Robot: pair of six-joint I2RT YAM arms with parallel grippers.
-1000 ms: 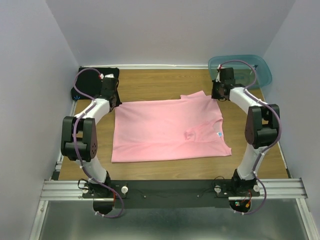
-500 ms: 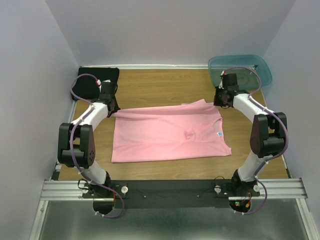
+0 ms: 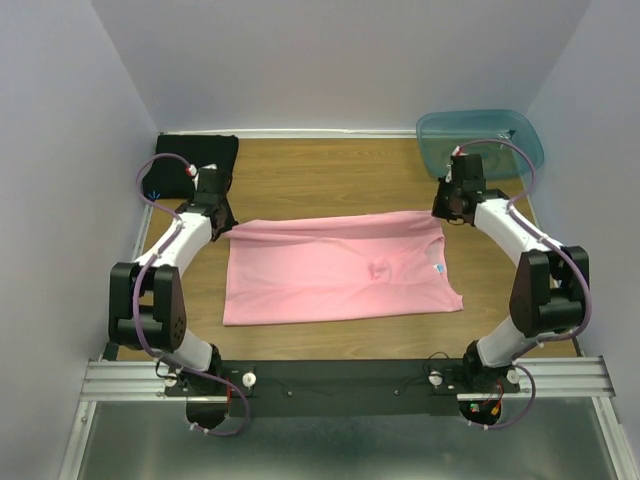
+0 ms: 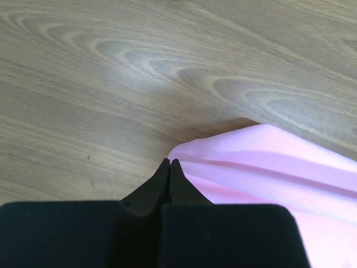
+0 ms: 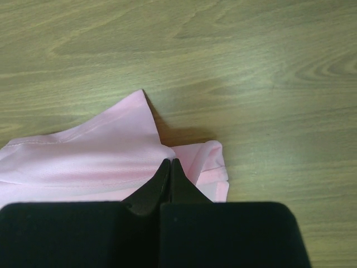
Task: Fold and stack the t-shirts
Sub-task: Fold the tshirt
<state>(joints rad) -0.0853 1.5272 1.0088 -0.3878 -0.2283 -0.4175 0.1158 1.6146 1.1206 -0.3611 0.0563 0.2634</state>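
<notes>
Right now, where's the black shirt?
Top view: the black shirt lies in the far left corner, behind the left tool, apart from the pink shirt.

It looked like a robotics lab cell; plain pale walls (image 3: 340, 60) boxed in a wooden table (image 3: 330, 165); a cabled left arm (image 3: 150, 300) and right arm (image 3: 548, 290) were bolted to an aluminium rail (image 3: 110, 378) at its near edge.

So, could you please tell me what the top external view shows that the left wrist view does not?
Only the top external view shows the whole pink t-shirt, the black t-shirt in the far left corner, the bin and the right claw. Only the left wrist view shows, up close, the left claw shut on that shirt's corner. Both show pink cloth on the wooden table.
</notes>
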